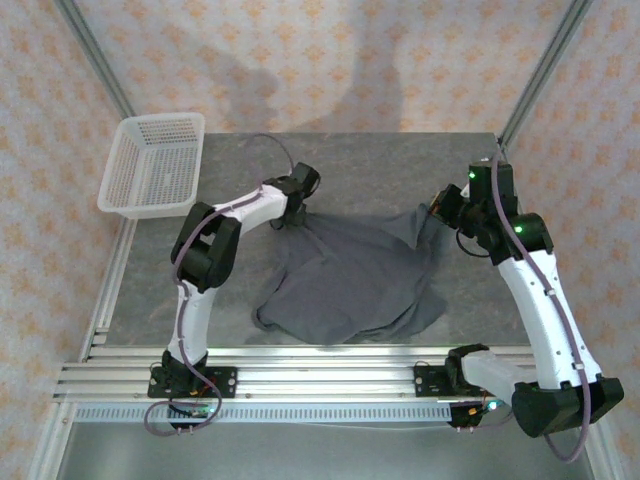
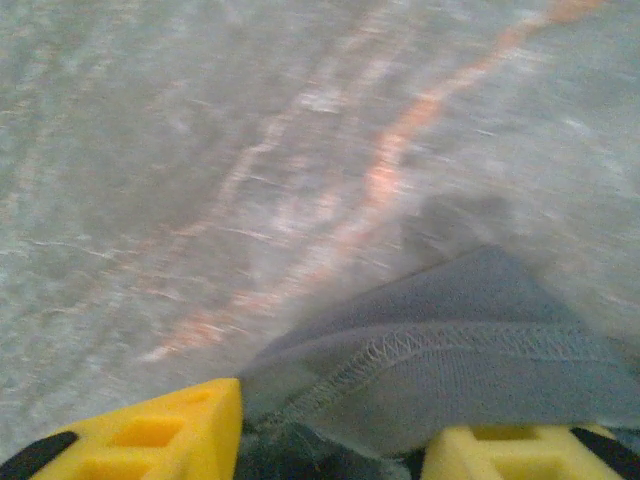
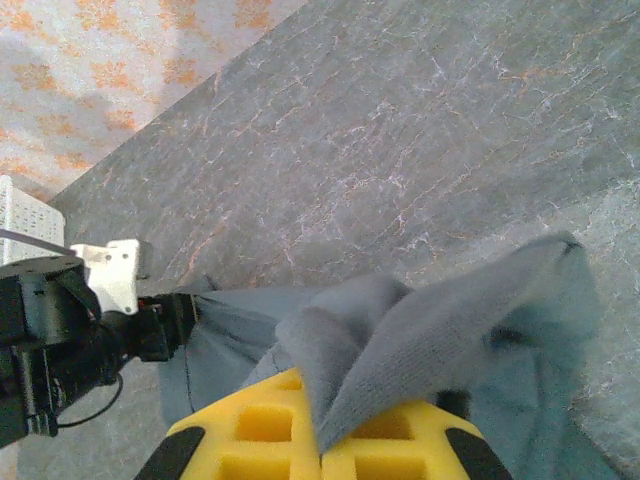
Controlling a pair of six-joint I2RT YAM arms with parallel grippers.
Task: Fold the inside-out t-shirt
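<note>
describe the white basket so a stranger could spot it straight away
Start at the grey marbled table and go to its far left corner. The white basket sits there overhanging the edge, apart from the t-shirt: rigid, pale mesh, unlike the soft dark cloth.

Matt knitted cloth t-shirt (image 1: 350,280)

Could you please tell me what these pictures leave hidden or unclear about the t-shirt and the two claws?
- Pale tag: not discernible on the t-shirt from overhead; too small or folded under.
- Left claw: left wrist view is motion-blurred, and the frame's bottom edge cuts the fingers, so the grip on the hem is unclear.
- Right claw: bunched cloth covers the fingertips in the right wrist view.
</note>
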